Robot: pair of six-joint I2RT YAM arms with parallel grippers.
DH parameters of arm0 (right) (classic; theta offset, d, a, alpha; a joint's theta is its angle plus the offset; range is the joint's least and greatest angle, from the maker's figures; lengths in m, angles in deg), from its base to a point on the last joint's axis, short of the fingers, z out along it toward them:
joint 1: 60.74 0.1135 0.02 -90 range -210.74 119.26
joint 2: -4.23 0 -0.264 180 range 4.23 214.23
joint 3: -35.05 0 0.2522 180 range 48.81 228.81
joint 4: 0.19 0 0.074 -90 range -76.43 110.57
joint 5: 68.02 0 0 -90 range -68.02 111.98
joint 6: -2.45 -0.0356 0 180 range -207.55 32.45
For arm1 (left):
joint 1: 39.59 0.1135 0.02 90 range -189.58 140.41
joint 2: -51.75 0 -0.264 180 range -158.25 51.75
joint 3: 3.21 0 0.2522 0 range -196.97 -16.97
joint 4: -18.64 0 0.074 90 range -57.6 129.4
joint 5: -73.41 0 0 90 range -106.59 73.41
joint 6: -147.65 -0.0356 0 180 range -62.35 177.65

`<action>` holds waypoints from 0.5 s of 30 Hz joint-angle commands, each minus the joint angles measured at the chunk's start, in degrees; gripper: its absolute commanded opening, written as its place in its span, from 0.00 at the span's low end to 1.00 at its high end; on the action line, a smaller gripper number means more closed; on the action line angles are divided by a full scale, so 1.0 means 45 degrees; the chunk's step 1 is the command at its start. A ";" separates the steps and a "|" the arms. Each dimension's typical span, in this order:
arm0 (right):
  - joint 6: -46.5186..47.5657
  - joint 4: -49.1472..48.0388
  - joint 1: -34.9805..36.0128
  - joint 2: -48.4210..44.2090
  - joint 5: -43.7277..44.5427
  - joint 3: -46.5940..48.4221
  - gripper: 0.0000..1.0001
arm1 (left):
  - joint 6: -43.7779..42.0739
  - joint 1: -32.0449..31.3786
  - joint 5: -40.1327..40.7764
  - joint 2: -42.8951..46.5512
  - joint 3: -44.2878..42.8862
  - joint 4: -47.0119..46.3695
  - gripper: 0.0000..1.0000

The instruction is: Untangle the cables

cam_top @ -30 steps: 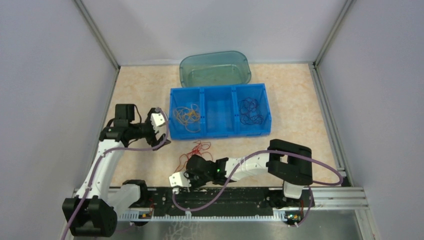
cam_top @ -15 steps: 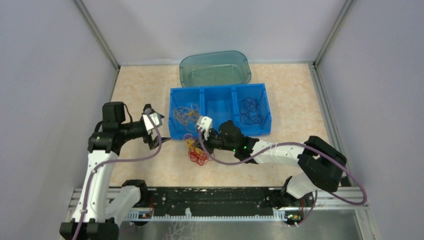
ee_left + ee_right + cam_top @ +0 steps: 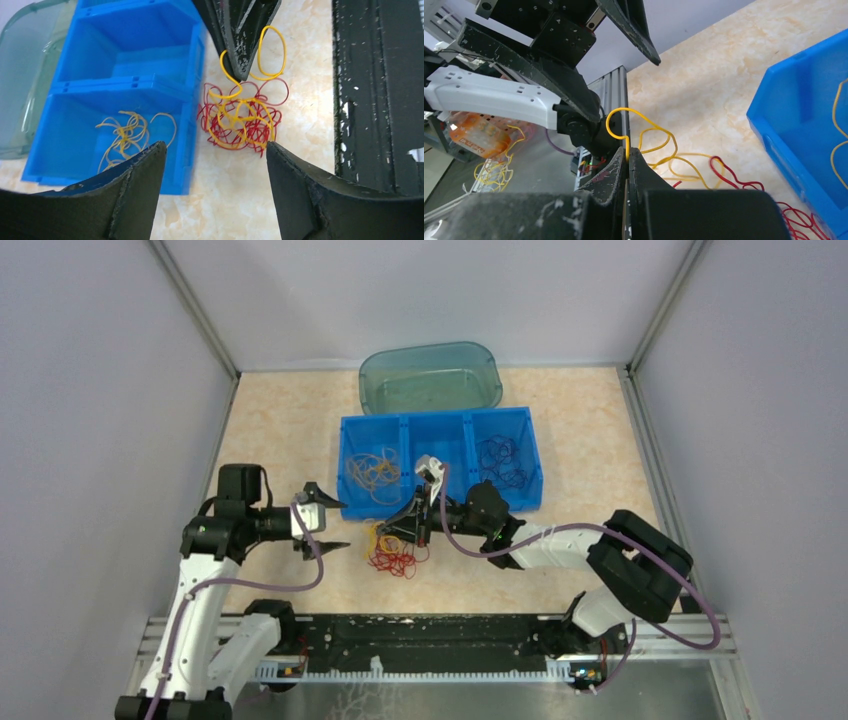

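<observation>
between the black fingers (image 3: 616, 175) of the right gripper (image 3: 628, 152), pressed tight together: one thin yellow strand (image 3: 620, 116), arching up from the tips in a loop, then trailing down toward the table. just under those tips, the clump of thin red and yellow cable loops (image 3: 395, 552), lying on the beige marbled tabletop (image 3: 280, 420) just in front of the left half of the blue plastic three-compartment bin (image 3: 440, 508). to the left of the clump, the left gripper (image 3: 335, 525), fingers (image 3: 140, 175) spread wide, holding nothing, aimed at the clump and apart from it. in the left wrist view, clump framed between the two fingertips and touching neither.

only from the top view: dark purple-blue strands (image 3: 500, 462) in the bin's right compartment, and the two arms reaching in toward the clump from opposite sides. in both the top and left wrist views: loose yellow strands (image 3: 372, 472) in the bin's left compartment, and a translucent teal tub (image 3: 430, 375) behind the bin.

from the left wrist view: yellow loops threaded through the red ones, one yellow loop raised clear of the heap beside the right gripper's tip, red loops flat on the table.

only from the right wrist view: the pinch itself, finger faces closed with the strand between, the left gripper's spread jaws in the background above. any red loop caught in that pinch: cannot tell.
</observation>
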 commanded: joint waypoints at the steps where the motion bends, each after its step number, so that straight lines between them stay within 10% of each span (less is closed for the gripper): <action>1: -0.0671 -0.1427 -0.0077 0.0198 -0.0651 0.0621 0.00 | 0.1473 -0.1258 -0.0603 0.0073 0.0256 -0.1857 0.76; 15: -0.0657 -0.1444 -0.0071 0.0016 -0.1192 0.0980 0.00 | 0.4664 -0.4398 0.1956 -0.0370 0.0800 -0.4842 0.70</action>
